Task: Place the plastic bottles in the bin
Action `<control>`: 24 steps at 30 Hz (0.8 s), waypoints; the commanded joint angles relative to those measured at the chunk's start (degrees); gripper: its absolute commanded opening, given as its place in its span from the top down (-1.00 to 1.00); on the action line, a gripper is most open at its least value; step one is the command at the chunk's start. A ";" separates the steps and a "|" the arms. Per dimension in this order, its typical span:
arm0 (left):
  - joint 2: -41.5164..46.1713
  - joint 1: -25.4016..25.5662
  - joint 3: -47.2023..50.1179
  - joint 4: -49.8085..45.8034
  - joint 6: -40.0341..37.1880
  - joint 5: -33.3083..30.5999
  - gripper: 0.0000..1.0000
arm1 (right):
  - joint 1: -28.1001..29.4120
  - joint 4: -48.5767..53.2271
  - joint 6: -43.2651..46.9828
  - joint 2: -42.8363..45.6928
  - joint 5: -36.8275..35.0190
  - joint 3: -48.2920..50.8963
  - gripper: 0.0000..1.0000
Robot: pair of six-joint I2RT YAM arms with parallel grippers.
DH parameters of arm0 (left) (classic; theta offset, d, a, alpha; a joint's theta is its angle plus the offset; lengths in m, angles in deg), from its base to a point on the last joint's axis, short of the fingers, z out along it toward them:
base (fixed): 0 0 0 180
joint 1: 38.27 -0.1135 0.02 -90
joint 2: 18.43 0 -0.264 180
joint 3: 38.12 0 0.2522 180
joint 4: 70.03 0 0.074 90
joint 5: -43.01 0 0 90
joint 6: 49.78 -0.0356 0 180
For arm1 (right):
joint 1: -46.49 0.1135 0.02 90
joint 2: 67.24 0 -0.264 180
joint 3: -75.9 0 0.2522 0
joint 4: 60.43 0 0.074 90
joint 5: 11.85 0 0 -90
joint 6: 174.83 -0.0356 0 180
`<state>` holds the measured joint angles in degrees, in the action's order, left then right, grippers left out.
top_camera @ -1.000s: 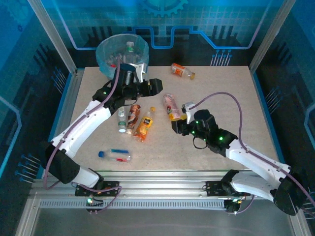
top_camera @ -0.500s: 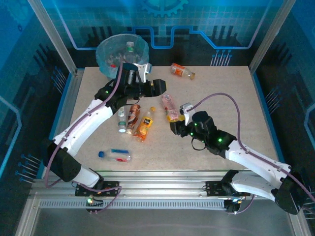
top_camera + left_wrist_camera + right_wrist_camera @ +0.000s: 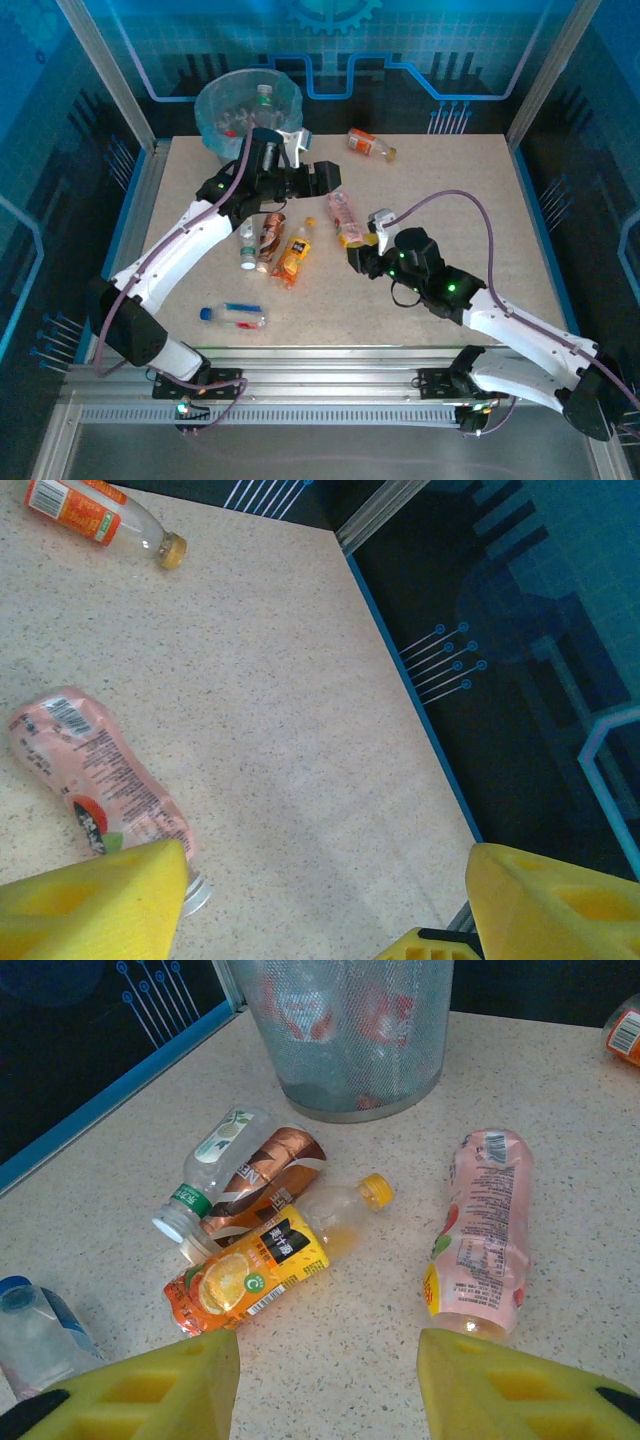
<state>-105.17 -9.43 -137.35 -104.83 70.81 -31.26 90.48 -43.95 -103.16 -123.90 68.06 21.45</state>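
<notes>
now, left claw [image 3: 320, 912] released over bare table [image 3: 300, 730], right claw [image 3: 330, 1392] released, bin [image 3: 208, 118] at corner

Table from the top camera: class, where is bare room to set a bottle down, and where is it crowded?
Bare: the table right of the red-labelled bottle and pink bottle; also the near strip right of the blue-capped bottle. Crowded: three bottles huddled centre-left.

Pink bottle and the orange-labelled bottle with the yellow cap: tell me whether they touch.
Apart. The right wrist view shows a strip of bare table between the orange-labelled bottle and the pink bottle.
</notes>
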 commanded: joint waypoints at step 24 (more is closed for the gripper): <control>-3.09 1.82 -2.42 3.94 1.67 5.92 -0.32 | 4.03 -5.97 2.94 4.11 0.15 0.11 -0.01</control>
<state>-107.75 -8.08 -137.68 -102.29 71.84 -27.39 93.47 -47.69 -101.41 -120.67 68.30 21.45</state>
